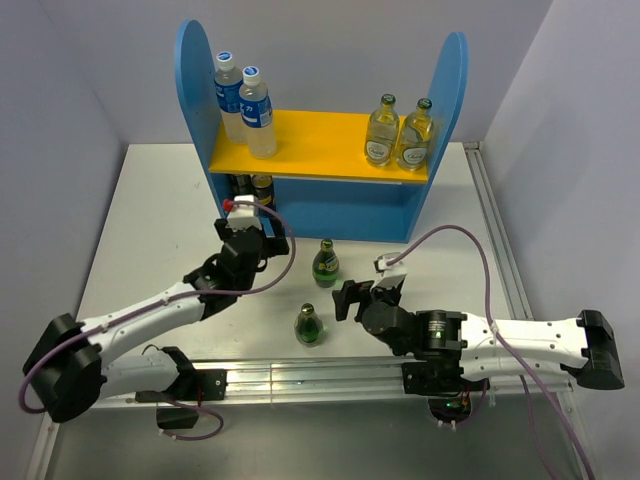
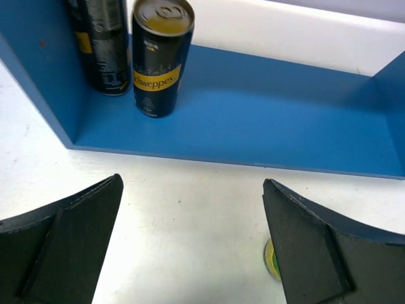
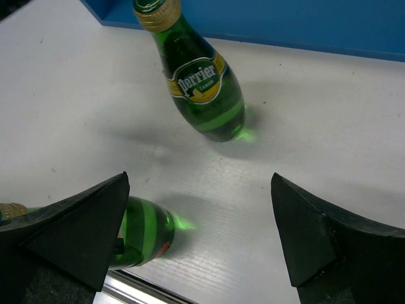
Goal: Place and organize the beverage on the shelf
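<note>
Standing on the counter (image 1: 150, 220) before the shelf (image 1: 320, 140): two green bottles (image 3: 205, 88). Shelved: two black cans (image 2: 158, 60), two water bottles (image 1: 258, 110), two yellow bottles (image 1: 381, 130). Left hand (image 2: 193, 183) and right hand (image 3: 200, 177) both spread wide, holding nothing.

white table (image 1: 150, 220) | metal rail (image 1: 300, 378) along near edge

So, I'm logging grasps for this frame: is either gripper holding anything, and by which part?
Nothing is held. The left gripper and the right gripper are both open, with nothing between their fingers.
</note>
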